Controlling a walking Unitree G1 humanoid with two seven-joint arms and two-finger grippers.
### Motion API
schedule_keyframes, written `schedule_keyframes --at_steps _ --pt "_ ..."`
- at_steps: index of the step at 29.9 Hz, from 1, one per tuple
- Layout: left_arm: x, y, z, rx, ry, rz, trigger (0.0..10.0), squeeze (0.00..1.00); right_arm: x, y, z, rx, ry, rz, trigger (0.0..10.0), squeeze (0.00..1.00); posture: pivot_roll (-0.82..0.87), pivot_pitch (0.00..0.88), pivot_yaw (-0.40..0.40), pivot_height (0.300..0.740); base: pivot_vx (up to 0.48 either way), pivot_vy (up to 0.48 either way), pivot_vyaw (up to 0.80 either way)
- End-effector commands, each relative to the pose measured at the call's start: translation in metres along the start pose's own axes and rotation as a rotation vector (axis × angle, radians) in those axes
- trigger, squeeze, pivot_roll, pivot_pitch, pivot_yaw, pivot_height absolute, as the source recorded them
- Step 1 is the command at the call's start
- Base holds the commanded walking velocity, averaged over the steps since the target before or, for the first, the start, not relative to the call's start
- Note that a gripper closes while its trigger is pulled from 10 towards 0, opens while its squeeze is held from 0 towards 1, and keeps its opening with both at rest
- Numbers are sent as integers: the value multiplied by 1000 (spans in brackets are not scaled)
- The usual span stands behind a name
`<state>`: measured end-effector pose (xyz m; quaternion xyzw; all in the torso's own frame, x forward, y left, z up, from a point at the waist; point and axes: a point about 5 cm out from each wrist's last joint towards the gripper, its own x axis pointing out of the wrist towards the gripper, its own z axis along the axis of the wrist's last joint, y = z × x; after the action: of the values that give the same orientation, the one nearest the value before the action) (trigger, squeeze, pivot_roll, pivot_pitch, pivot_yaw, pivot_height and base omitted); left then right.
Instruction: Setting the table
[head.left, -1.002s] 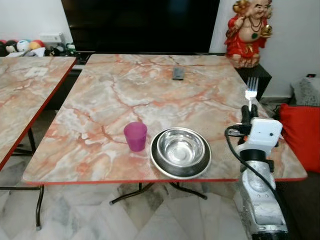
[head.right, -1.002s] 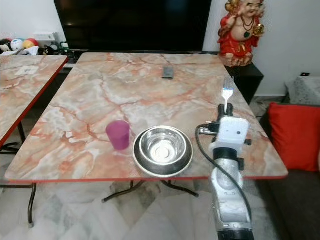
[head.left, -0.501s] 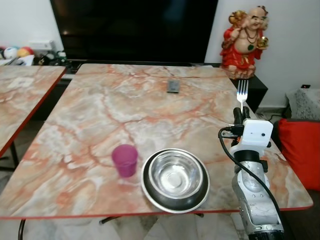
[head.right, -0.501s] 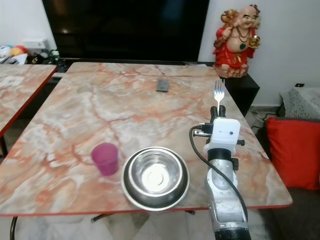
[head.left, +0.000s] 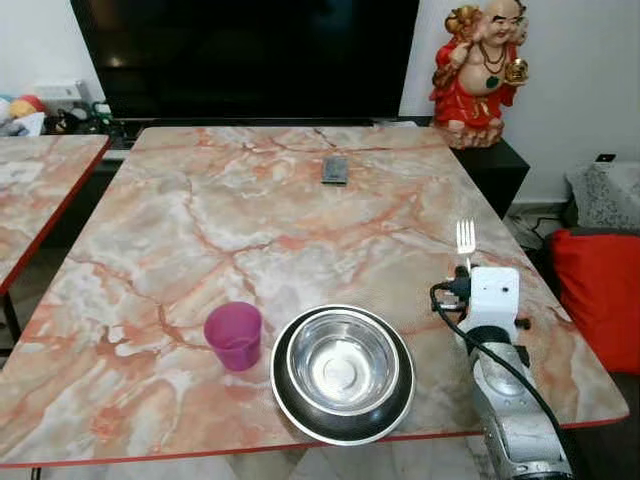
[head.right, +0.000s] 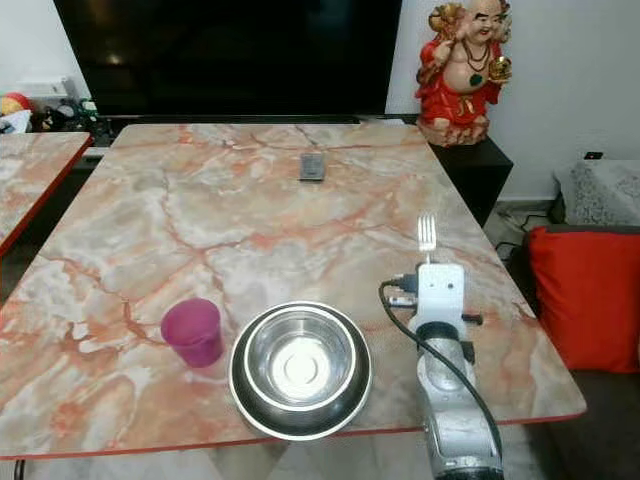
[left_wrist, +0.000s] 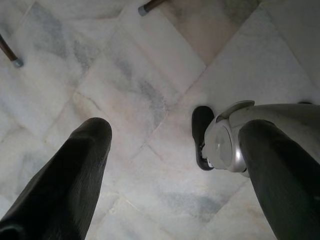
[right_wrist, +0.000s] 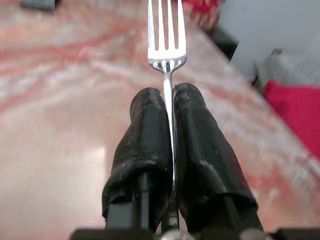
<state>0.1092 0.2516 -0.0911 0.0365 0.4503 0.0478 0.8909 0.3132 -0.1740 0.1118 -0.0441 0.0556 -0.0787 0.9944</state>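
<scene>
I see silver fork (right_wrist: 167, 37), four tines, slim handle, pinched tight between fingers of right gripper (right_wrist: 169, 100), tines pointing ahead over marble table (head.left: 250, 220). Steel bowl (head.left: 343, 365) sits left of gripper, purple cup (head.left: 234, 335) beyond it. Table's right edge close by; far tabletop bare except remote (head.left: 335, 169). Left gripper (left_wrist: 170, 145) spread wide over floor.

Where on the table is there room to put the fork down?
The marble table is bare right of the steel bowl on its dark plate, below the right gripper holding the silver fork. The middle is bare up to the small dark remote. Crowded: the purple plastic cup beside the bowl.
</scene>
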Motion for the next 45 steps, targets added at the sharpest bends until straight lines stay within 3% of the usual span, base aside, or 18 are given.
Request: schedule_keyframes --at_steps 1,14,25,45 --pt "-1 -1 -4 12 27 -7 10000 0 1 -2 -8 30 60 -2 10000 0 -3 84 -10 740 0 0 0" --pt "1 0 3 15 -10 -11 10000 0 3 18 -34 79 215 106 10000 0 5 92 -10 740 0 0 0" --pt "1 -3 7 19 -41 -16 10000 0 9 31 -36 75 239 184 10000 0 17 93 -8 740 0 0 0" --pt "1 0 4 24 -14 -13 10000 0 3 33 -38 93 242 209 10000 0 9 99 -4 740 0 0 0"
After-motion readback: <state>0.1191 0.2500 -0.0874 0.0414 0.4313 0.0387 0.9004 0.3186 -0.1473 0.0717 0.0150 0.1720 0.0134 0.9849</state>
